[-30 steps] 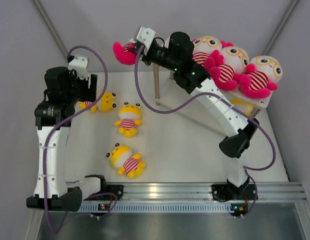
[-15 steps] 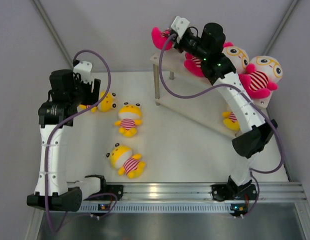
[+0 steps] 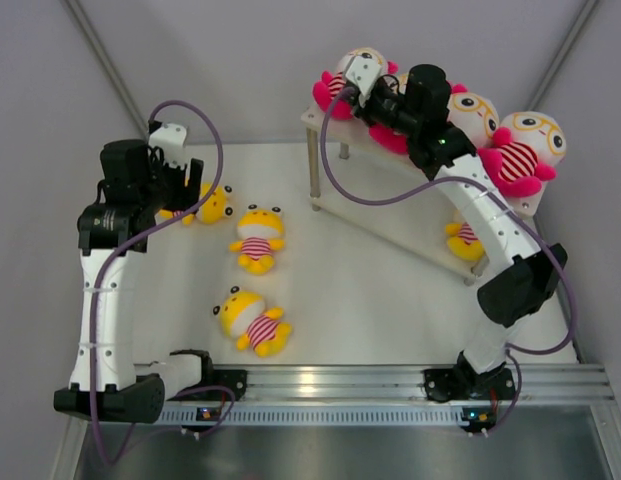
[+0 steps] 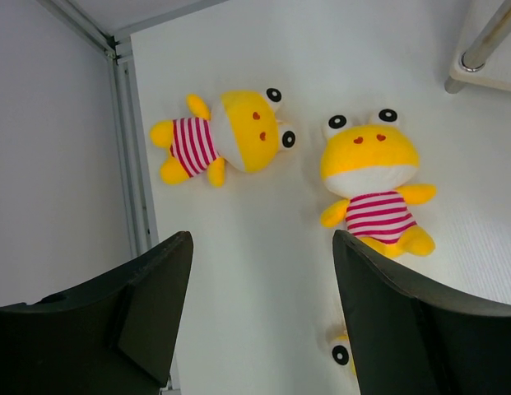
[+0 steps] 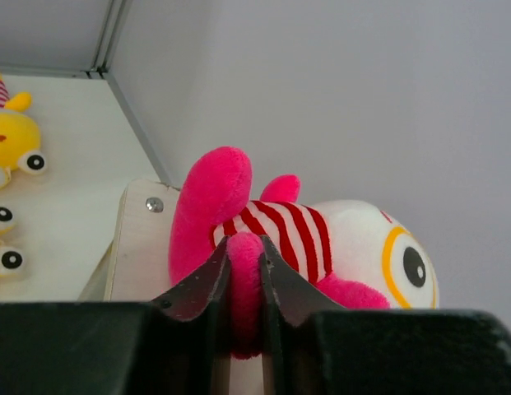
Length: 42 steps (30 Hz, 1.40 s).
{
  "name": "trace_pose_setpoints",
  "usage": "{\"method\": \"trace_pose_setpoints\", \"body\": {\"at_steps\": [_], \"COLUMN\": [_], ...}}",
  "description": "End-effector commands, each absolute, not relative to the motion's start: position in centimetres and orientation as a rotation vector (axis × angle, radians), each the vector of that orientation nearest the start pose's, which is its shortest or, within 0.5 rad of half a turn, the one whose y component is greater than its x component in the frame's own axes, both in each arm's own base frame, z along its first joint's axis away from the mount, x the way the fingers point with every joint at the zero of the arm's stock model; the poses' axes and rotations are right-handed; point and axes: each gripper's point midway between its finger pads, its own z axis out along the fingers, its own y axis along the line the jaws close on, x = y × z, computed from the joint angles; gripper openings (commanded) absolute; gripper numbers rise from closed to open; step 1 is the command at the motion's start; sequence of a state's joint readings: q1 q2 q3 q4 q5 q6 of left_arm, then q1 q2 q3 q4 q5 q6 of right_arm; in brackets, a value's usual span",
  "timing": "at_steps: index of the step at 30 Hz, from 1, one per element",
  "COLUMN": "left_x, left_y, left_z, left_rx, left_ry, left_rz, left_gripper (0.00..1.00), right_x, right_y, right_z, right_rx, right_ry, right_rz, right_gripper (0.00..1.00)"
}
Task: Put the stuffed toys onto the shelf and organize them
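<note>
The white shelf (image 3: 325, 118) stands at the back right. My right gripper (image 3: 354, 90) is shut on a hot-pink limb of a pink stuffed toy (image 3: 340, 84) that lies on the left end of the top board. In the right wrist view the jaws (image 5: 245, 262) pinch that limb, with the toy's (image 5: 329, 239) striped belly just beyond. Three more pink toys (image 3: 472, 116) (image 3: 530, 146) sit further right on top, and a yellow one (image 3: 460, 236) is on the lower board. Three yellow toys (image 3: 208, 205) (image 3: 257, 238) (image 3: 252, 321) lie on the table. My left gripper (image 4: 263, 247) hangs open and empty above them.
A metal rail (image 3: 390, 384) runs along the near edge between the arm bases. Grey walls close in left, back and right, with a frame post (image 4: 123, 132) beside the left yellow toy (image 4: 230, 136). A shelf leg (image 4: 485, 45) stands near the middle yellow toy (image 4: 372, 177).
My right arm has swung right with the pink toy, from left of the shelf onto the left end of its top board. The left arm has barely moved.
</note>
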<state>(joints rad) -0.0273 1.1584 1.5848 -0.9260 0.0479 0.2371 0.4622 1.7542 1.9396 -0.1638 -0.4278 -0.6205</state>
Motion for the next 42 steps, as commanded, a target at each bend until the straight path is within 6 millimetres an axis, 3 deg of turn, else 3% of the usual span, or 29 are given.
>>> {"method": "trace_pose_setpoints", "body": {"at_steps": [1,2,3,6,8,13,16,19,21,24,25,27,28,30,31,36,42], "left_x": [30.9,31.0,31.0,31.1,31.0,30.4,30.1,29.6,29.1,28.4,28.2,27.7,27.5,26.8,26.3,24.7,24.0], "left_y": [-1.0,-1.1,-1.3,-1.7,-1.8,-1.9,-1.4,-1.1,-1.0,-0.8,-0.6,0.0,0.2,1.4,1.6,2.6,3.8], "left_z": [35.7,35.5,35.3,33.7,32.7,29.0,26.9,25.1,23.9,22.4,22.2,21.4,21.3,20.3,19.4,17.0,16.9], "left_rx": [0.325,0.330,0.338,0.359,0.372,0.400,0.396,0.398,0.400,0.398,0.395,0.385,0.378,0.336,0.333,0.278,0.231], "left_ry": [2.034,2.037,2.043,2.078,2.099,2.188,2.242,2.289,2.320,2.354,2.358,2.379,2.383,2.413,2.438,2.500,2.505], "left_rz": [0.067,0.058,0.045,0.017,0.009,-0.005,0.016,0.028,0.024,0.024,0.031,0.059,0.071,0.115,0.118,0.129,0.185], "left_gripper": [0.75,0.75,0.75,0.75,0.75,0.75,0.75,0.76,0.76,0.77,0.77,0.77,0.77,0.77,0.77,0.77,0.77], "right_x": [44.3,44.3,44.1,43.0,42.3,40.3,37.9,34.4,30.8,25.4,24.4,21.9,21.4,19.9,19.0,16.6,13.8], "right_y": [26.7,26.8,26.7,26.5,26.4,25.6,25.7,27.5,31.1,35.0,36.0,37.9,38.3,39.8,40.3,43.0,44.3], "right_z": [48.8,48.2,48.7,50.3,51.7,55.3,57.3,57.7,53.6,45.7,42.1,38.2,34.4,32.0,29.0,20.7,14.2], "right_rx": [-1.020,-1.021,-1.010,-0.975,-0.960,-0.893,-0.858,-0.910,-1.126,-1.418,-1.483,-1.551,-1.590,-1.587,-1.619,-1.787,-1.944], "right_ry": [1.044,1.054,1.042,1.013,0.990,0.942,0.905,0.873,0.853,0.867,0.914,0.956,1.026,1.055,1.111,1.234,1.266], "right_rz": [0.159,0.165,0.166,0.192,0.202,0.189,0.183,0.238,0.360,0.525,0.575,0.664,0.702,0.792,0.840,0.859,0.864], "right_gripper": [0.17,0.25,0.45,0.71,0.82,0.99,0.99,1.00,0.99,1.00,0.99,0.99,0.98,0.97,0.96,0.92,0.89]}}
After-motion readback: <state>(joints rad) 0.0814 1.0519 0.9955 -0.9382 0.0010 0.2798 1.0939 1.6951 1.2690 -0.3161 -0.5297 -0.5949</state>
